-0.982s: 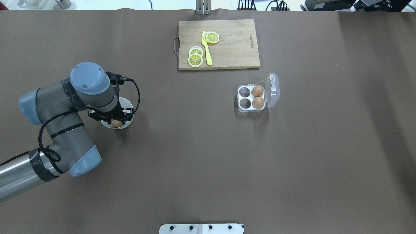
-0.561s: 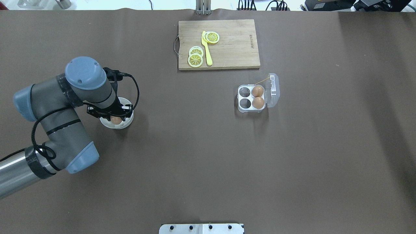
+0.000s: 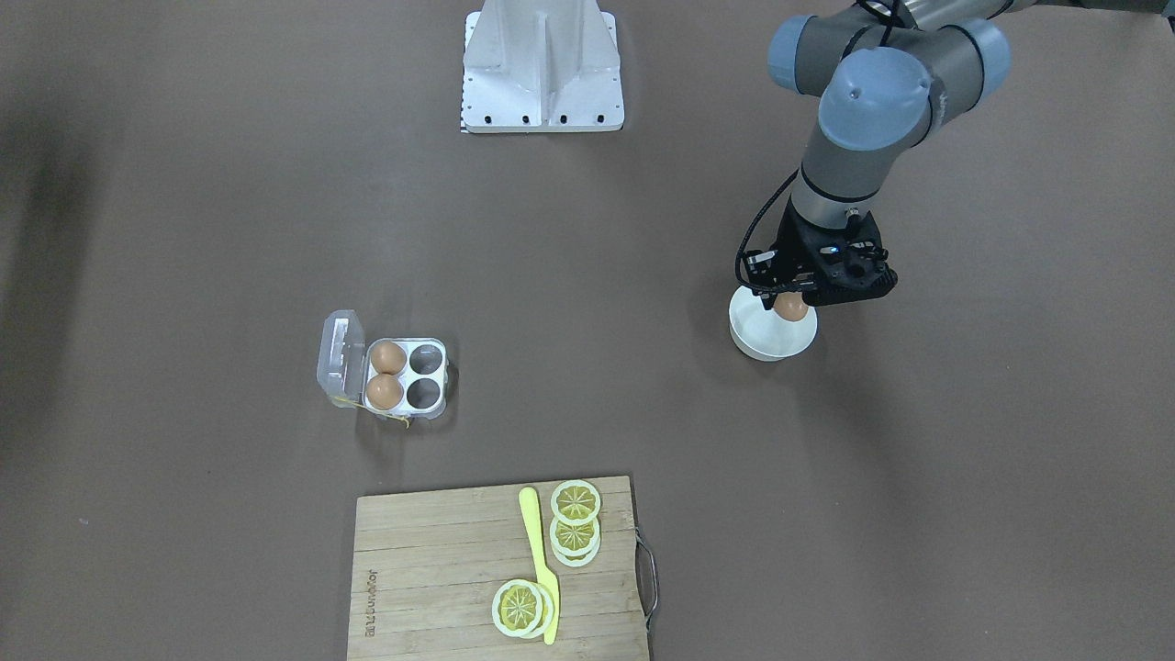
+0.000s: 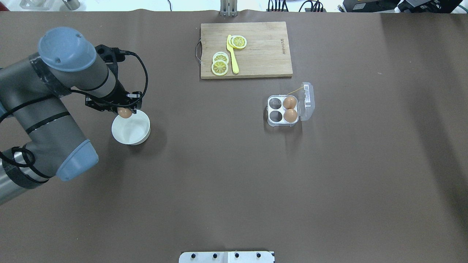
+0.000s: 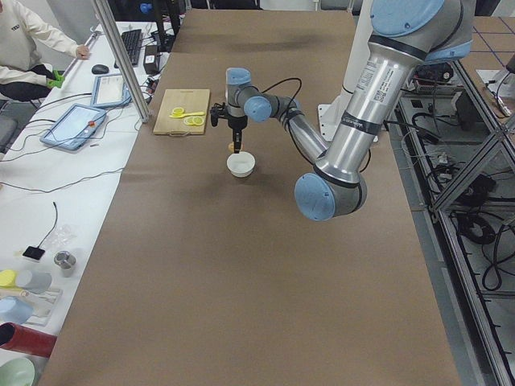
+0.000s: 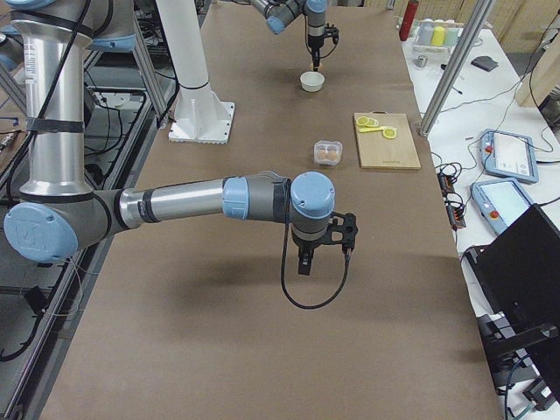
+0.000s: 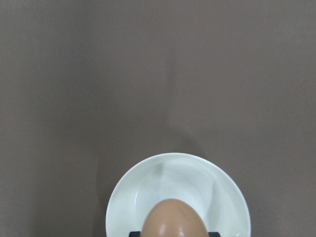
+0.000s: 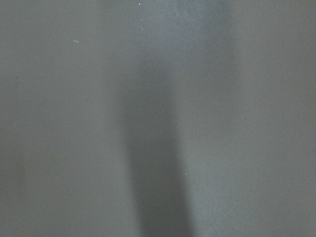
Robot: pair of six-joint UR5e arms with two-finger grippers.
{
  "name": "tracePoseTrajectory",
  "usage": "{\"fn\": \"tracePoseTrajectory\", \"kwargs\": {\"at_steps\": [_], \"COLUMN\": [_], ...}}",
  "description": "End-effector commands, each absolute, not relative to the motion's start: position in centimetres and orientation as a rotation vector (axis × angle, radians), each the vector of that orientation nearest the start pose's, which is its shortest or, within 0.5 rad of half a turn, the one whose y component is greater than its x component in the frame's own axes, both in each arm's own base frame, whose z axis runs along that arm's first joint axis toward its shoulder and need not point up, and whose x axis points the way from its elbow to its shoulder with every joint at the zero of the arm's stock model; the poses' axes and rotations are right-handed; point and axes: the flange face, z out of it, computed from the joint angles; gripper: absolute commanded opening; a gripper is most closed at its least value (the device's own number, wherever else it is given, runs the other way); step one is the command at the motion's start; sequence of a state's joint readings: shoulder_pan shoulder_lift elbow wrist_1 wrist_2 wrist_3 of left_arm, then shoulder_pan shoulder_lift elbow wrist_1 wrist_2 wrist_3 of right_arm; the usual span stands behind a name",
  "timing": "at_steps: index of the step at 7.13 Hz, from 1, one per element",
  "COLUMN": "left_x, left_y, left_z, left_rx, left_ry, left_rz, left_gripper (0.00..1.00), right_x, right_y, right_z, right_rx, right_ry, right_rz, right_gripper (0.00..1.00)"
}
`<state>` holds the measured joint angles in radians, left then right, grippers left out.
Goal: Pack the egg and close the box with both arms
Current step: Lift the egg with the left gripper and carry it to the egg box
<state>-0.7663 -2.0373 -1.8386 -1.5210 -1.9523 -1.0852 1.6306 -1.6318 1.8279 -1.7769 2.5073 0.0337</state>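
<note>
Keep the black two-finger left gripper [image 4: 124,110] clenched on the small orange-brown egg [image 4: 125,113]; I'd carry it level and slowly to an empty cell of the square clear-plastic box [image 4: 282,110].

The egg [image 4: 125,113] is showing orange-brown, the bowl [image 4: 131,132] plain white, the lemon slices [image 4: 219,67] yellow with spoked segments, the board [image 4: 263,54] pale wood-grain, the table [image 4: 234,182] brown.

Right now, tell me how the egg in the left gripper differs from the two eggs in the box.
The held egg hangs above the white bowl, pinched by the left gripper; the boxed eggs rest in cells of the open box, touched by nothing. All look alike: smooth, orange-brown.
</note>
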Motion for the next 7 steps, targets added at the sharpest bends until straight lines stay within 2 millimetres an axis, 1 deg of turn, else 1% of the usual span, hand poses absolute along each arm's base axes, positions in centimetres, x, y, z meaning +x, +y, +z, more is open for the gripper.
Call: {"fn": "tracePoseTrajectory", "kwargs": {"at_steps": [1,2,3,4,5,6,7], "left_x": [39.0,41.3,45.7,50.1,53.4,56.3,58.3], "left_y": [-50.7,-50.3,-47.9,-46.2,-43.5,-40.1,-39.0], "left_z": [22.7,20.9,18.7,17.0,16.2,14.6,12.3], "left_rx": [0.232,0.282,0.394,0.476,0.548,0.649,0.689], "left_ry": [0.907,0.960,0.987,1.008,1.038,1.042,1.053], "left_rz": [-0.181,-0.192,-0.167,-0.167,-0.170,-0.234,-0.263], "left_gripper": [0.00,0.00,0.00,0.00,0.00,0.00,0.00], "right_x": [7.9,7.9,7.9,7.9,7.8,7.7,7.4], "right_y": [-45.5,-45.4,-45.6,-45.9,-45.9,-46.1,-46.2], "right_z": [56.2,56.1,55.9,55.7,55.5,55.6,55.6], "right_rx": [0.014,0.018,0.025,0.027,0.027,0.025,0.022], "right_ry": [-0.959,-0.963,-0.963,-0.968,-0.974,-0.974,-0.974], "right_rz": [0.086,0.083,0.080,0.079,0.078,0.077,0.072], "right_gripper": [1.00,1.00,1.00,1.00,1.00,1.00,1.00]}}
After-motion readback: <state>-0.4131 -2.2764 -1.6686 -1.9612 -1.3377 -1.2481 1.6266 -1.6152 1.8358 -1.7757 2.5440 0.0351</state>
